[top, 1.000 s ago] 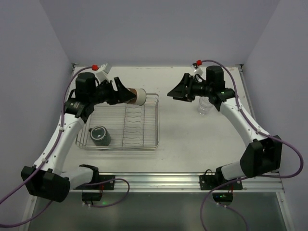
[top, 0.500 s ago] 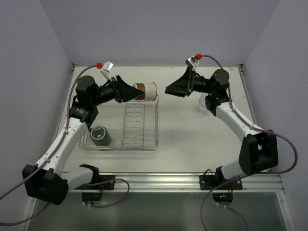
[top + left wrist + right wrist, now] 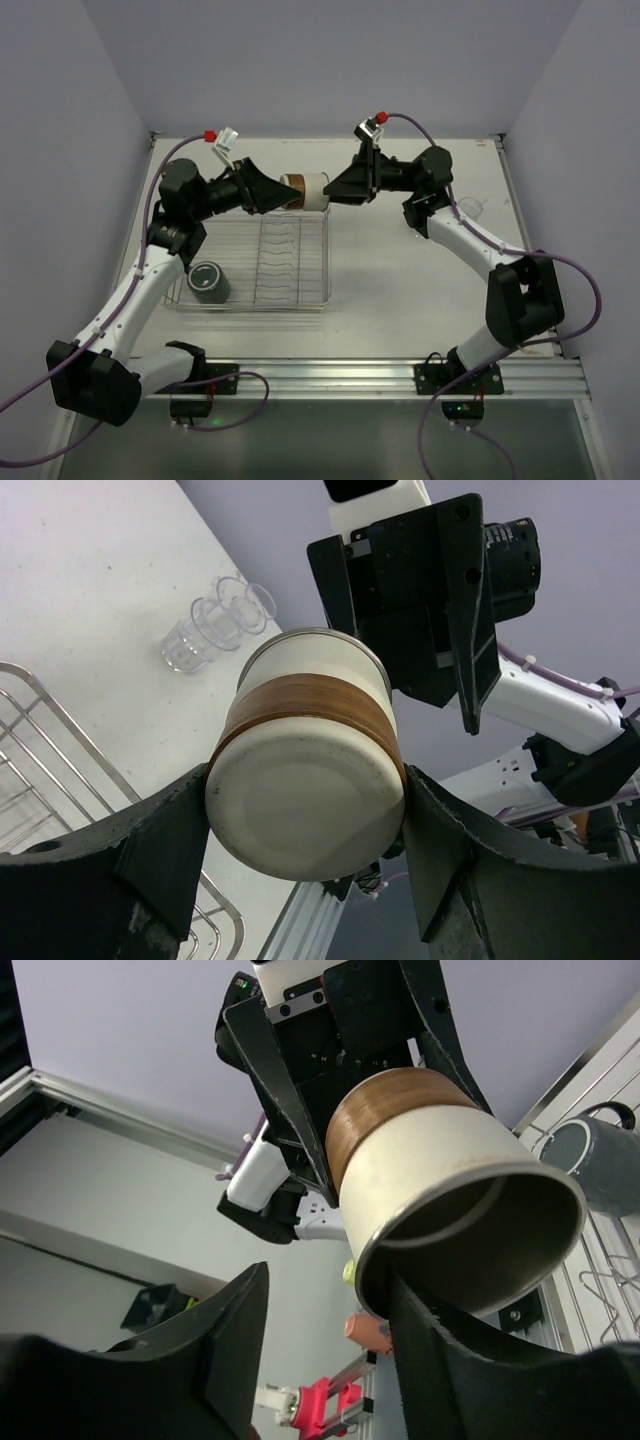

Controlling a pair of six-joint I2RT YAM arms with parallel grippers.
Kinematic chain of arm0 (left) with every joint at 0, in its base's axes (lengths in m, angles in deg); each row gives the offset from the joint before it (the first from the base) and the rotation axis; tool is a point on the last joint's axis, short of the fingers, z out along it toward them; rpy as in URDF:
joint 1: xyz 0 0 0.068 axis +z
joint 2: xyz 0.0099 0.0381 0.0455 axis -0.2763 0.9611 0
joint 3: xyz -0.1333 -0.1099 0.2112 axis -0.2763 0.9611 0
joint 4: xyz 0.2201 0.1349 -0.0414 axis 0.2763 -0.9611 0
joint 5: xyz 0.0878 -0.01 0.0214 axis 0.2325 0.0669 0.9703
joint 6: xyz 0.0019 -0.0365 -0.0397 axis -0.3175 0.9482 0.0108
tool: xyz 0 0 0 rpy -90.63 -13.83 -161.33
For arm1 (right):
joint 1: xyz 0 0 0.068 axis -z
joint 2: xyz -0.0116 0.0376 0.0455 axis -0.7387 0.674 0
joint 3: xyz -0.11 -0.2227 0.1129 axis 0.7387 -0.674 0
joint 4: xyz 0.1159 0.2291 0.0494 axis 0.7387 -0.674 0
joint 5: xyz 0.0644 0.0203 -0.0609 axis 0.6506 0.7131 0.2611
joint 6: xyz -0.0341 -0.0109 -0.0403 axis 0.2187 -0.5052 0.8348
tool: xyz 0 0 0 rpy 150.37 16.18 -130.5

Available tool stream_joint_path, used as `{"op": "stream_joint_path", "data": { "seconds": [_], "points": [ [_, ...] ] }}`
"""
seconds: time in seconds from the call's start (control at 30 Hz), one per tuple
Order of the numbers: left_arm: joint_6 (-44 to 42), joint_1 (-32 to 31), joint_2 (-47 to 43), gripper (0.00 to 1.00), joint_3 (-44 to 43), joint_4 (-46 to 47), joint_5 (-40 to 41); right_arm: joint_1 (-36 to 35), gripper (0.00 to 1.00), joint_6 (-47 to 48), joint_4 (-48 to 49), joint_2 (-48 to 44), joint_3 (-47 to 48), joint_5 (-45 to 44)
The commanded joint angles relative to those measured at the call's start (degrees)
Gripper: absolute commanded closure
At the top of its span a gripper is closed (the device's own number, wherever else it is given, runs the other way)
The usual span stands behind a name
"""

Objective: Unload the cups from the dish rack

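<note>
My left gripper (image 3: pixel 292 192) is shut on the cream cup with a brown band (image 3: pixel 310 190) and holds it on its side above the far edge of the dish rack (image 3: pixel 262 298), mouth towards the right. In the left wrist view the cup's base (image 3: pixel 300 800) sits between my fingers (image 3: pixel 160 850). My right gripper (image 3: pixel 335 190) is open at the cup's mouth. In the right wrist view the cup's rim (image 3: pixel 470 1230) reaches between the open jaws. A dark grey-green mug (image 3: pixel 210 282) stands in the rack. Clear tumblers (image 3: pixel 468 208) stand on the table at the right.
The rack's plate-slot wires (image 3: pixel 280 250) run down its middle. The mug also shows in the right wrist view (image 3: pixel 600 1165). The tumblers (image 3: pixel 220 625) and the rack's corner (image 3: pixel 40 740) show in the left wrist view. Walls close the table on three sides.
My left gripper lifted the cream cup and held it out to the right. My right gripper swung left, away from the clear tumblers, up to the cup's mouth.
</note>
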Motion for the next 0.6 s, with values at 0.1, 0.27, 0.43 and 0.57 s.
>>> {"op": "stream_joint_path", "data": {
  "seconds": [0.1,0.27,0.43,0.57],
  "points": [
    [2.3,-0.8,-0.8,1.00,1.1,4.1,-1.9,-1.8,0.58,-0.3,2.3,2.7,6.2,-0.2],
    [2.6,-1.0,-0.6,1.00,1.4,5.1,-3.8,-1.8,1.00,-0.9,3.2,4.3,8.0,-0.1],
    [2.1,-0.8,-2.5,0.00,2.2,3.8,-1.6,-1.4,1.00,0.9,2.5,3.7,7.0,-0.6],
    [-3.3,0.9,-3.2,0.00,-1.4,-4.9,2.9,0.5,1.00,8.9,-6.8,0.8,5.8,-0.6]
  ]
}}
